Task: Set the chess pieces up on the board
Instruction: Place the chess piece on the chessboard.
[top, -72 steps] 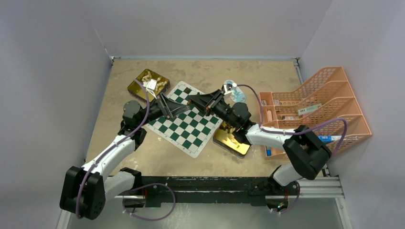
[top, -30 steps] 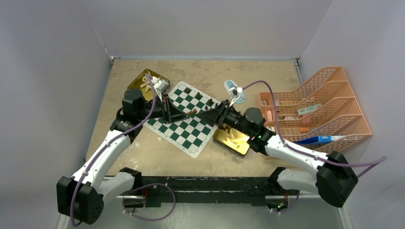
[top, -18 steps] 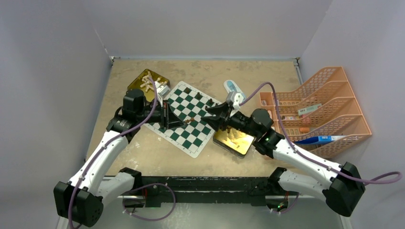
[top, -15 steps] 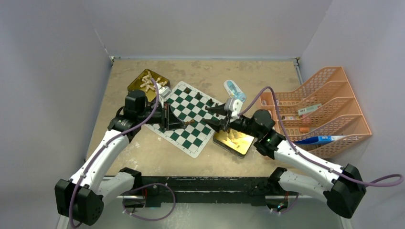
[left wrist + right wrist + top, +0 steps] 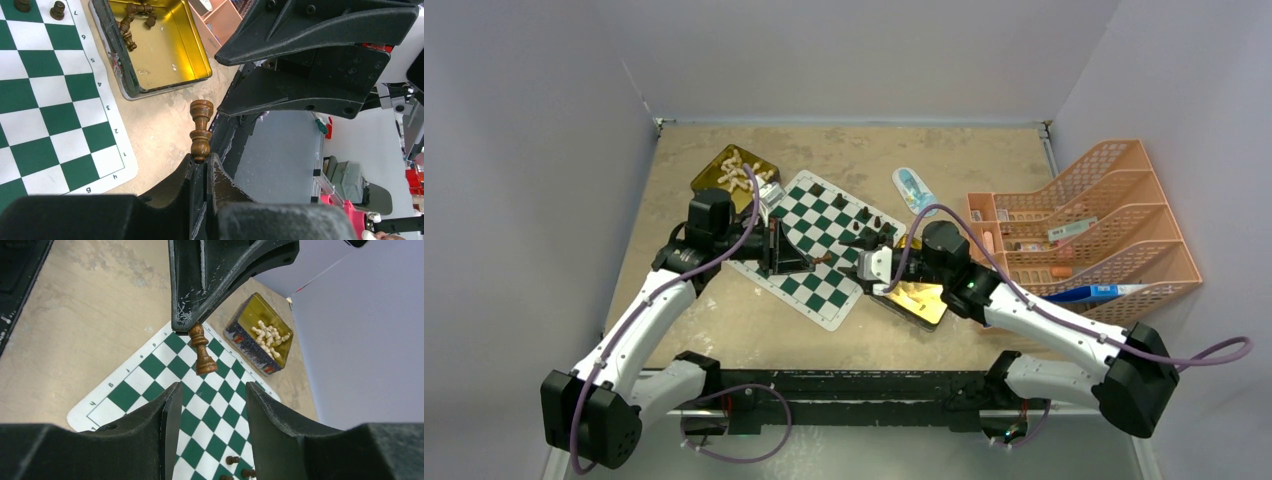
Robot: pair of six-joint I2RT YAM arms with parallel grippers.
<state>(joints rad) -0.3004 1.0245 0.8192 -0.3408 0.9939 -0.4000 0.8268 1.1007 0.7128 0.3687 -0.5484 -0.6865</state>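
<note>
The green-and-white board (image 5: 809, 290) lies slanted mid-table and also shows in both wrist views (image 5: 40, 100) (image 5: 150, 370). My left gripper (image 5: 816, 262) (image 5: 201, 160) is shut on the head of a dark brown chess piece (image 5: 201, 125) (image 5: 202, 355), held in the air over the board's near right part. My right gripper (image 5: 854, 250) (image 5: 210, 390) faces it from the right, jaws open, nothing between them. A few dark pieces (image 5: 869, 222) stand on the board's far right edge (image 5: 232, 460).
A gold tin (image 5: 724, 180) (image 5: 240, 322) with cream pieces sits beyond the board's left corner. Another gold tin (image 5: 919, 305) (image 5: 165, 55), holding dark pieces, lies at the board's right. An orange file tray (image 5: 1104, 230) fills the right side. A small blue-white object (image 5: 914, 188) lies behind the board.
My right gripper has spread its jaws wider and its wrist has rolled over, drawing back a little to the right. My left gripper has closed on the brown piece and moved down a little.
</note>
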